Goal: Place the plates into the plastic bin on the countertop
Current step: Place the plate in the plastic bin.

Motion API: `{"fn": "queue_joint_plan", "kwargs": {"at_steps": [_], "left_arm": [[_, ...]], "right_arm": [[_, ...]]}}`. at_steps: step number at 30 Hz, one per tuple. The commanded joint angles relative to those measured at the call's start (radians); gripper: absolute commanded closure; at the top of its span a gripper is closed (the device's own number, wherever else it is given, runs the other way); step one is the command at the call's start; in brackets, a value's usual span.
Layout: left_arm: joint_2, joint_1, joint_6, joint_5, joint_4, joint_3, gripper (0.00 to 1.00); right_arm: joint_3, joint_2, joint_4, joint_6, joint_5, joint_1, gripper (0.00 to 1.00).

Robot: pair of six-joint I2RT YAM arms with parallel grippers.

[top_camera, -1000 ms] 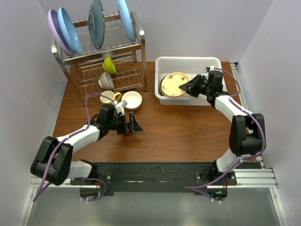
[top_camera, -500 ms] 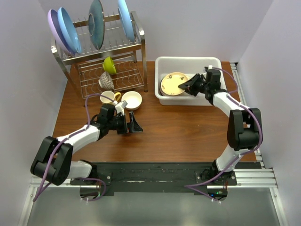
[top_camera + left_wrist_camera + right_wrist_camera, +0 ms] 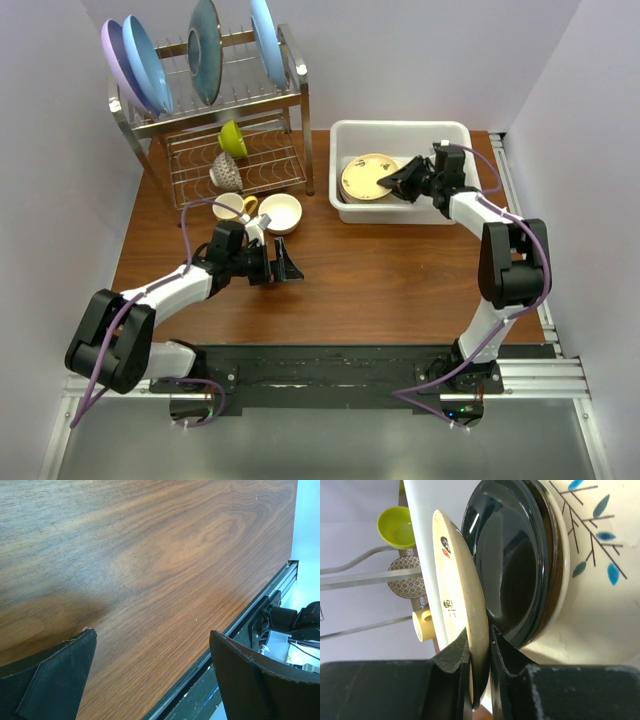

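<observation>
I'm clamping the cream plate [image 3: 460, 580] by its edge in the right gripper [image 3: 479, 640], tilted over the black plate [image 3: 505, 555] in the bin [image 3: 400, 125]. The left gripper [image 3: 151, 635] is hovering wide open above the countertop [image 3: 150, 540].

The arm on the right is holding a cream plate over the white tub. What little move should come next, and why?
Probably lower the plate a little before releasing, so it doesn't drop. The right gripper is shut on the rim of the small cream plate, which hangs tilted over the glossy black plate already lying in the plastic bin.
</observation>
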Motion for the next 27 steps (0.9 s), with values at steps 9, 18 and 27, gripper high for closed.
{"fn": "queue_joint_plan", "kwargs": {"at_steps": [9,18,27], "left_arm": [[-0.004,-0.003,0.025,0.008,0.011,0.024,0.00],[-0.001,-0.003,0.025,0.009,0.015,0.019,0.00],[0.004,-0.003,0.019,0.014,0.026,0.016,0.00]], "right_arm": [[0.082,0.065,0.038,0.013,-0.033,-0.001,0.64],[0.137,-0.007,-0.174,-0.147,0.019,0.001,0.29],[0.348,0.033,-0.523,-0.363,0.087,0.005,0.27]]}}
